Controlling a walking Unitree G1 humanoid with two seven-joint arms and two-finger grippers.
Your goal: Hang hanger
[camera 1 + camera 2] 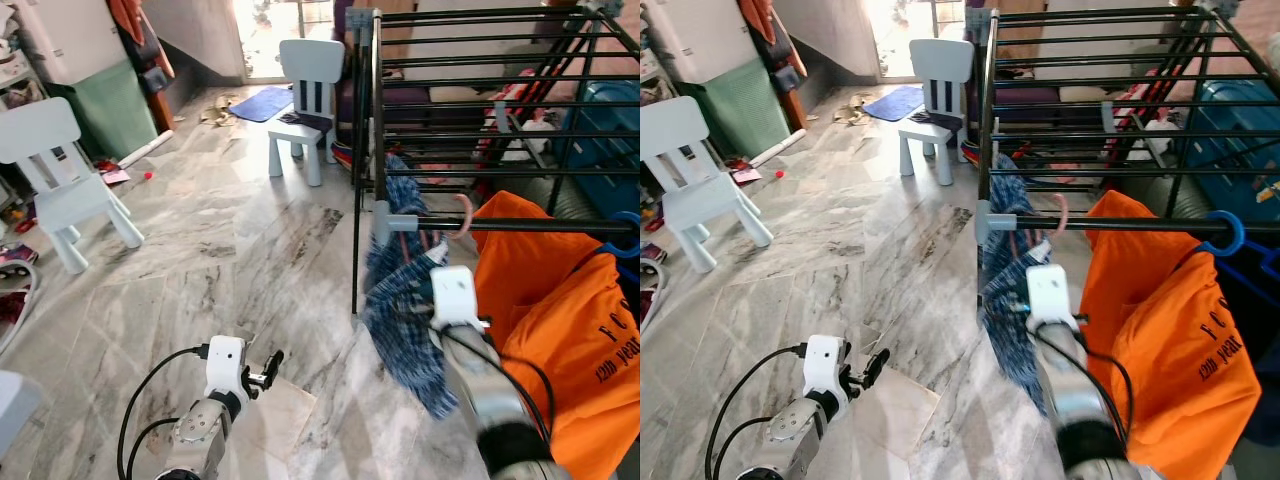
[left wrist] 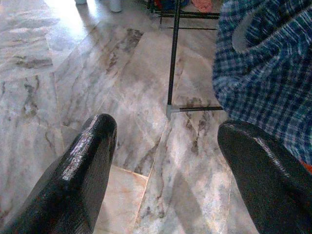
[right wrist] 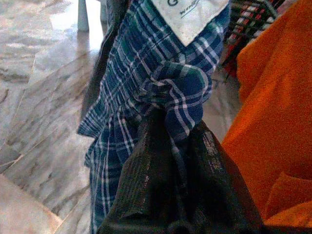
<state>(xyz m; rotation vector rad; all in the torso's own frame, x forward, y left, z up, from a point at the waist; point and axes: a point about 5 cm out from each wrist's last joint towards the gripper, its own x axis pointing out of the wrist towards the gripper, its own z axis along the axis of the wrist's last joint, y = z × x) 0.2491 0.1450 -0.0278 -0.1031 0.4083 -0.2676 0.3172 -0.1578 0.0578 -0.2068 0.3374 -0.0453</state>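
Blue plaid shirt (image 3: 146,83) pinched in right gripper (image 3: 170,146), one orange shirt (image 1: 560,330) beside

Two white plastic children's chairs (image 1: 60,175) (image 1: 305,95), one black metal drying rack (image 1: 480,120), one blue plaid shirt (image 1: 405,310), one orange T-shirt (image 1: 560,320).

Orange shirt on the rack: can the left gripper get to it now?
Probably not. The left gripper hangs low over the floor, and the plaid shirt, pinched by the right gripper, hangs between it and the orange shirt.
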